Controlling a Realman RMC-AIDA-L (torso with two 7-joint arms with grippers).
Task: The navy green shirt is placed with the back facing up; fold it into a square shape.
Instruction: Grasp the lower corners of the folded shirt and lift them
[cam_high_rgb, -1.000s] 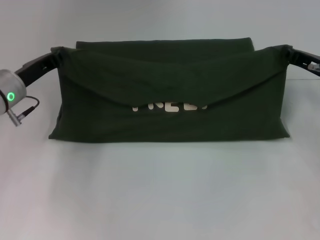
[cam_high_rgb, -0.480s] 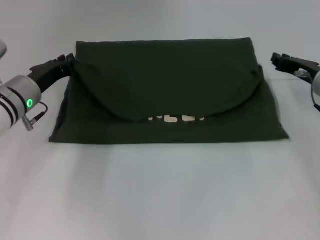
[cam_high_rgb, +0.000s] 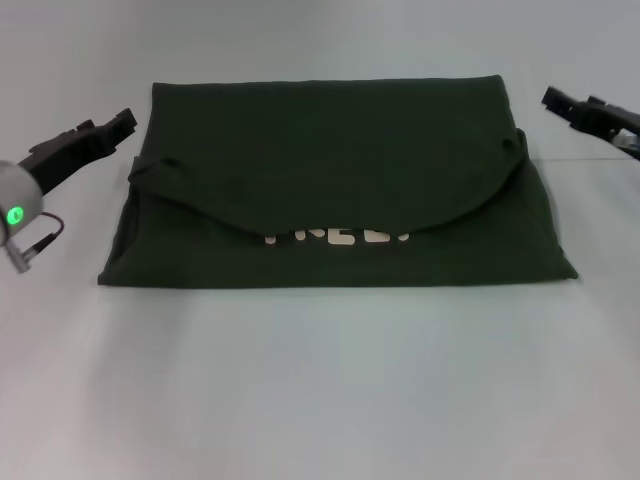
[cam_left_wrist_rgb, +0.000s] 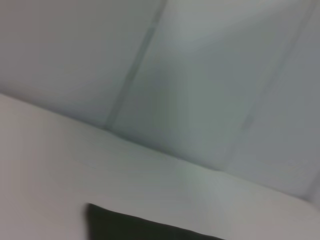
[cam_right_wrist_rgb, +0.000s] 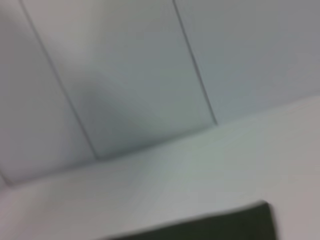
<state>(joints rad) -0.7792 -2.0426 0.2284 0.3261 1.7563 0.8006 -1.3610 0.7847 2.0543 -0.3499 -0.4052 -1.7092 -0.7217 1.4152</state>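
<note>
The navy green shirt (cam_high_rgb: 330, 160) lies flat on the white table (cam_high_rgb: 320, 380), folded over on itself. Its upper layer ends in a curved edge, and part of the white lettering (cam_high_rgb: 338, 237) shows below that edge. My left gripper (cam_high_rgb: 122, 124) hovers just off the shirt's far left corner, open and holding nothing. My right gripper (cam_high_rgb: 556, 100) hovers off the far right corner, open as well and clear of the cloth. A dark corner of the shirt (cam_left_wrist_rgb: 135, 227) shows in the left wrist view, and another shirt corner (cam_right_wrist_rgb: 215, 227) shows in the right wrist view.
The white table spreads wide in front of the shirt. A pale panelled wall (cam_left_wrist_rgb: 190, 75) rises behind the table's far edge.
Both grippers held the shirt's raised edge, let it go and drew outward. The flap has dropped flat and settled on the shirt.
</note>
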